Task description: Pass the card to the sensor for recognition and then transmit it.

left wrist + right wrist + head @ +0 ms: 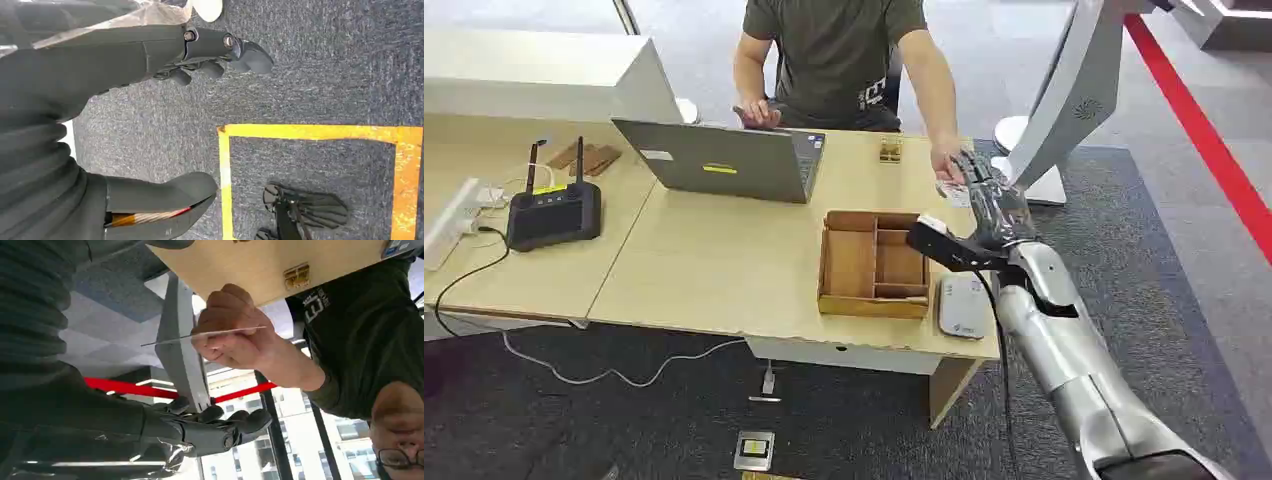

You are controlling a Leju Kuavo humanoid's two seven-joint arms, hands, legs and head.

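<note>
White card point(202, 336) sits in a person's hand point(235, 330) beside the empty, spread-fingered right robot hand point(210, 427).

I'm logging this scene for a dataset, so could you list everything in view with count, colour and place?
table: one, light wood, centre
laptop: one, grey, open, far side of table
router: one, black with two antennas, table's left part
wooden tray: one, brown, compartments, right part of table
sensor: one, grey pad, beside the tray at table's near right corner
card: one, pale, held by the person's hand
person: one, dark green shirt, seated behind table
yellow floor tape: one outline, on grey carpet
left hand: black, fingers apart, over the carpet
right hand: black, raised near the card, holding nothing
</note>
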